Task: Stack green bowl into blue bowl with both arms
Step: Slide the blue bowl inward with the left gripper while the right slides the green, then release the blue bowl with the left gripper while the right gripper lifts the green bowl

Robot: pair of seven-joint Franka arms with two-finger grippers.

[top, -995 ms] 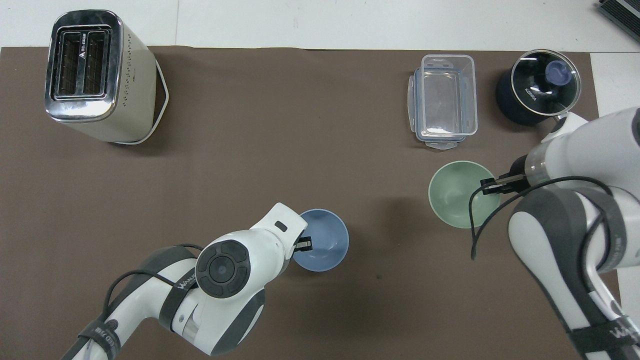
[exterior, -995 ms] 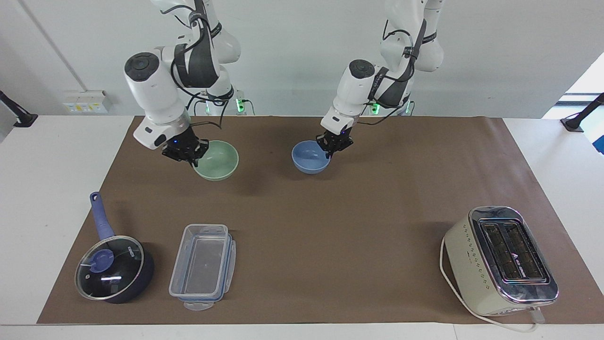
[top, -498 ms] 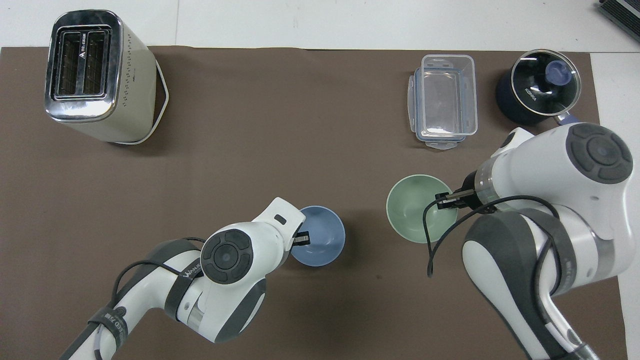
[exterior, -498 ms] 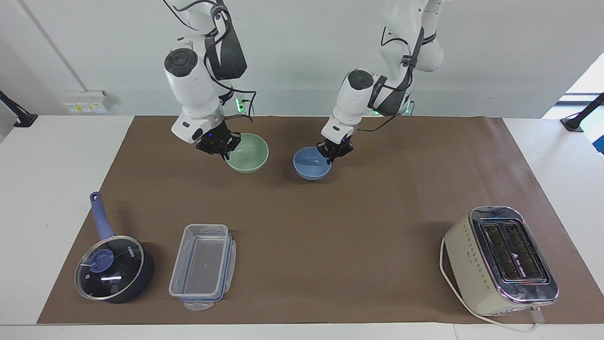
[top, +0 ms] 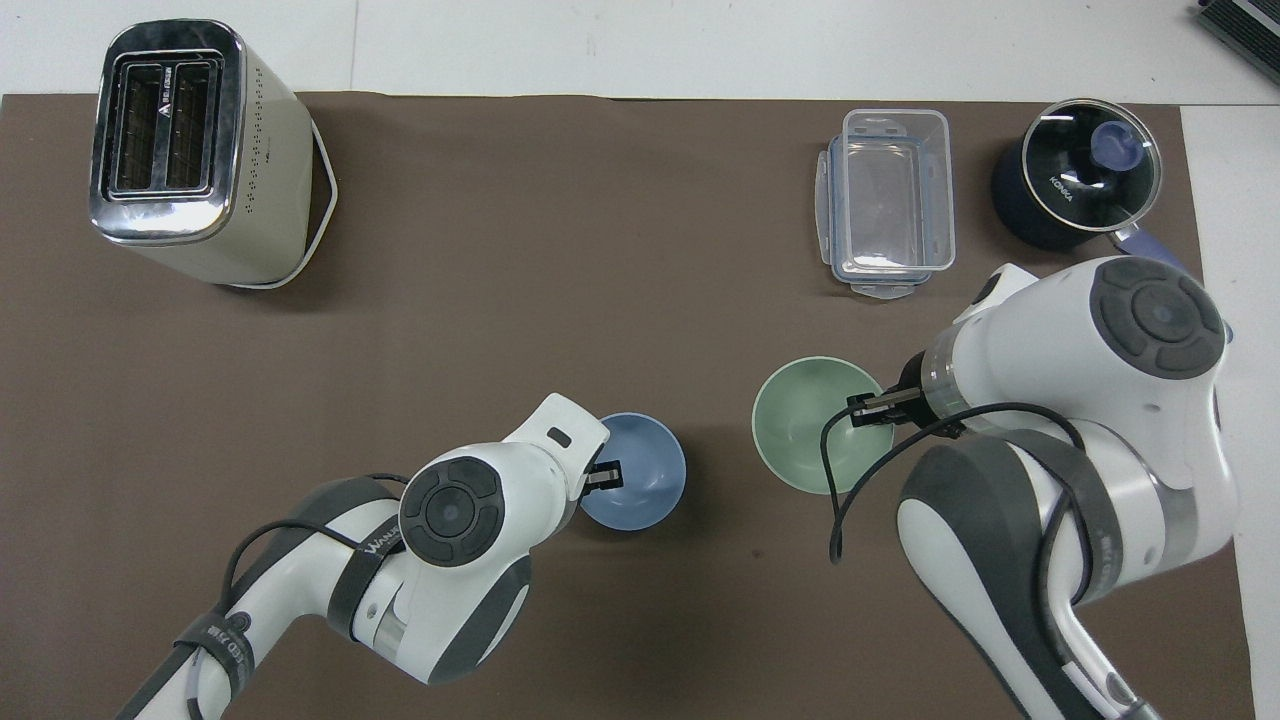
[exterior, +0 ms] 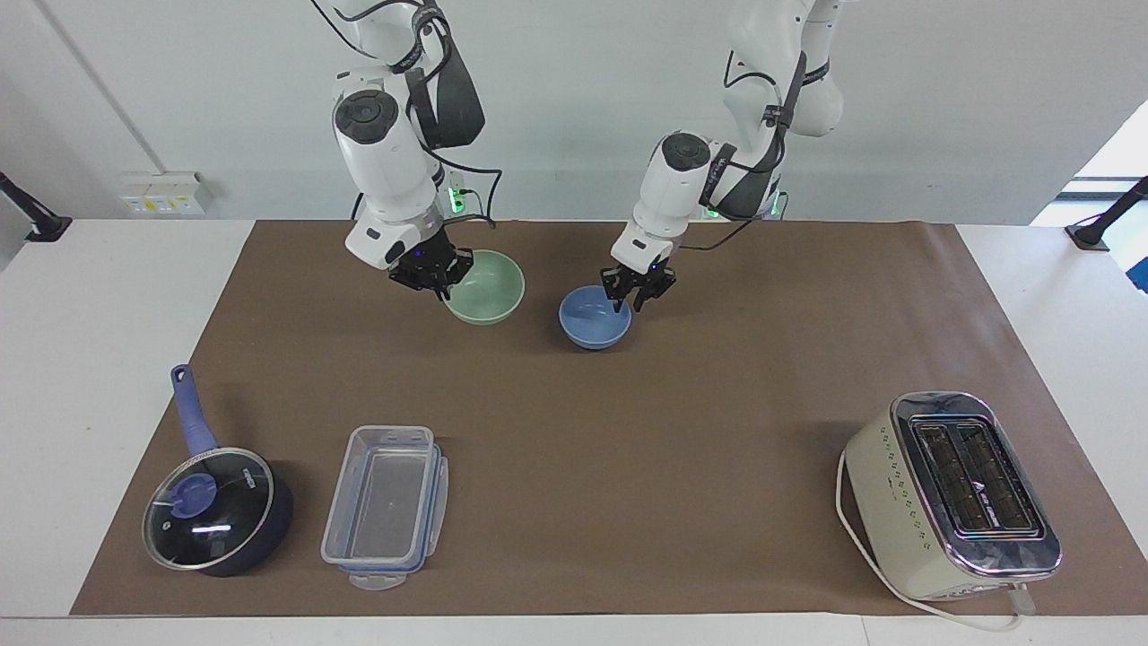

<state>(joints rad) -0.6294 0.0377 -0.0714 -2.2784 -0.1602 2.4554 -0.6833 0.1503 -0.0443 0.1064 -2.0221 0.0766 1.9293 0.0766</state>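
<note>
The green bowl [exterior: 489, 289] [top: 805, 437] hangs a little above the brown mat, beside the blue bowl on the side of the right arm's end. My right gripper [exterior: 442, 280] [top: 868, 410] is shut on the green bowl's rim and holds it upright. The blue bowl [exterior: 592, 325] [top: 640, 478] stands on the mat near the robots' edge. My left gripper [exterior: 630, 301] [top: 606, 478] is at the blue bowl's rim, its fingers spread on either side of the rim.
A cream toaster [exterior: 951, 493] [top: 190, 150] stands far from the robots at the left arm's end. A clear lidless container [exterior: 386, 507] [top: 890, 200] and a dark blue lidded saucepan [exterior: 215, 511] [top: 1075, 185] stand far from the robots at the right arm's end.
My right gripper has carried the green bowl toward the blue bowl. My left gripper has set the blue bowl lower onto the mat and spread its fingers.
</note>
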